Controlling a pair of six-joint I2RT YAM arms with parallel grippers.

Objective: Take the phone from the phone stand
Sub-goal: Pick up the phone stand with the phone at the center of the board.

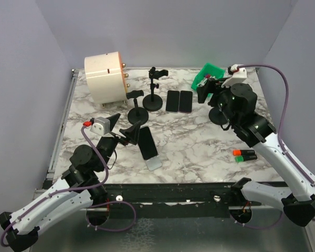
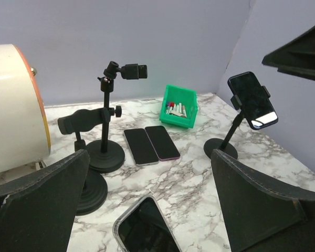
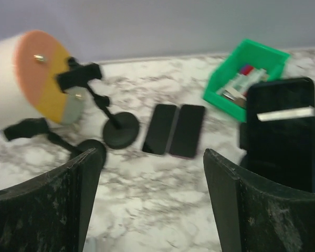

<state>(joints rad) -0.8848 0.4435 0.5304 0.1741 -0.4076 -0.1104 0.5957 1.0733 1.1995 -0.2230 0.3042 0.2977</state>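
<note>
the phone [image 2: 252, 100], clamped in the phone stand [image 2: 228, 134] near the green bin [image 2: 179, 111], looks stiff, slick and light: take its long edges. right claw [image 3: 153, 155] is spread, empty; left claw [image 2: 149, 157] is spread too.

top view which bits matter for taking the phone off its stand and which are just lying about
Job: clamped phone, phone stand, right claw.
Lying about: empty stands, flat phones, green bin, white drum, markers.

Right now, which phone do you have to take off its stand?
Find the green bin at the back of the table. Beside it, one phone sits clipped on a black stand. The other phones lie flat.
</note>
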